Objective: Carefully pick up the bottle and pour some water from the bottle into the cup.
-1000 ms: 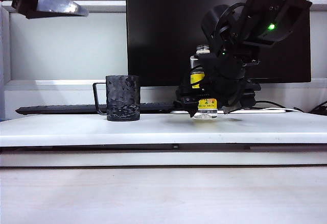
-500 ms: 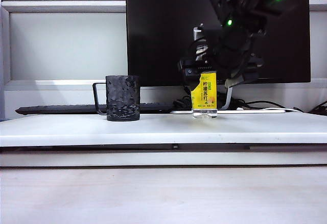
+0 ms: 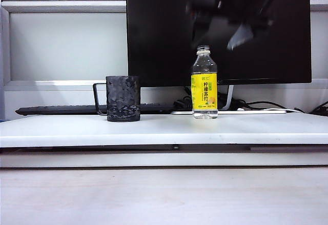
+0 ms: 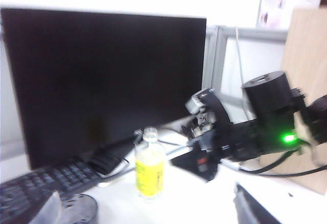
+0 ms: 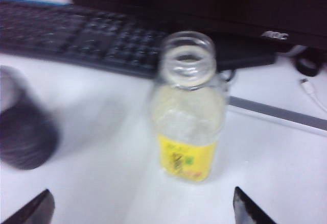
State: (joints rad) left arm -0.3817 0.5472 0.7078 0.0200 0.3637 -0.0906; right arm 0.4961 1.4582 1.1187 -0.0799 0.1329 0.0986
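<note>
**Bottle standing free, cup waiting, both tools spread and empty**

At the left of the exterior view the cup (image 3: 123,98) stands upright on the white surface (image 3: 164,128), its thin handle pointing away from the bottle. Its dark wall hides the inside, and the wrist views catch only a blurred dark edge of it, so whether any water is in it cannot be told.

Well apart to its right, the bottle (image 3: 204,83) stands upright on the same surface, in front of the monitor (image 3: 154,30), with the keyboard (image 3: 61,109) running behind the cup. The neck is capless; the right wrist view looks down into the open mouth (image 5: 187,59). The bottle's wall is clear above the yellow label, but the blur leaves the water level unreadable.

Nothing grips the bottle. The left tool (image 4: 148,211) shows only its two fingertips in its own wrist view, spread wide with nothing between them, well back from the bottle and cup. The right tool (image 5: 140,208) is likewise spread and empty, its tips straddling the view above the bottle; in the exterior view it is a dark blur (image 3: 233,7) high over the bottle, clear of it.

As things lie, I judge no hold exists on the bottle, so picking it up and pouring would still need a fresh grasp, a carry to the cup and a tilt.
</note>
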